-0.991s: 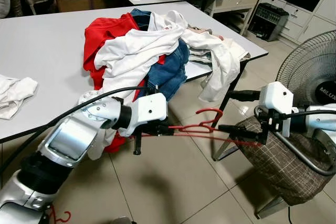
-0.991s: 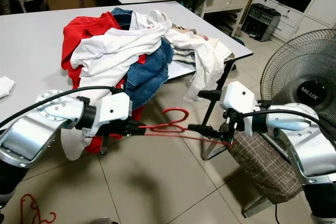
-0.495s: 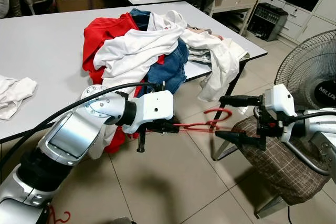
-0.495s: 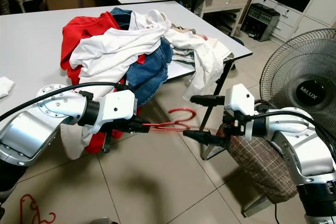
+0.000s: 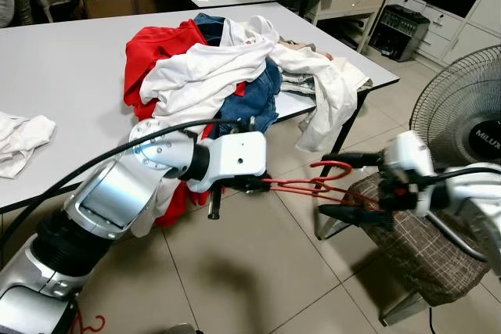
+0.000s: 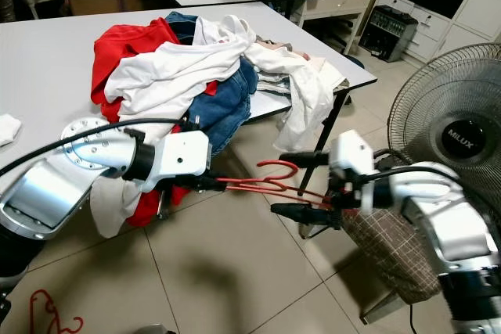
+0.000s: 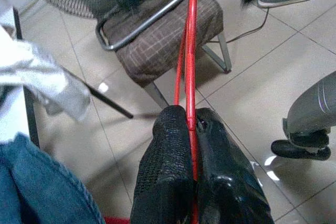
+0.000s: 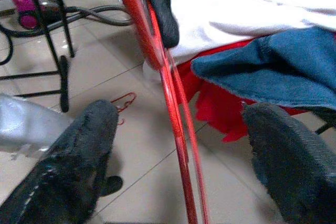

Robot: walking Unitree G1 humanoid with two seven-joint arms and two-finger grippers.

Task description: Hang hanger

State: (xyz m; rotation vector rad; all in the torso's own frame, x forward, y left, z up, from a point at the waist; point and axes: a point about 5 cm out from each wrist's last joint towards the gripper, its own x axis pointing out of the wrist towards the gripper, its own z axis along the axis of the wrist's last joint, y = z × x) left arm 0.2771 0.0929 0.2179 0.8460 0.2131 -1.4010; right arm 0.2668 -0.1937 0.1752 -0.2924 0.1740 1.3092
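My left gripper (image 5: 257, 185) is shut on one end of a red wire hanger (image 5: 307, 186), held level above the tiled floor in front of the table. In the left wrist view, the two black fingers (image 7: 168, 171) pinch the hanger's rod (image 7: 190, 51). My right gripper (image 6: 291, 185) stands open, one finger above and one below the hanger's far end. In the right wrist view, the red hanger (image 8: 168, 93) runs between the spread fingers (image 8: 79, 166) without touching them.
A pile of red, white and denim clothes (image 5: 227, 68) lies on the white table (image 5: 70, 68), some hanging over its edge. A chair with a plaid cushion (image 5: 415, 248) and a standing fan (image 5: 466, 111) are on the right. Another red hanger (image 6: 55, 314) lies on the floor.
My left gripper has moved the hanger only a little, and its far end still sits between the right gripper's fingers. The right gripper's fingers are open about as wide as before.
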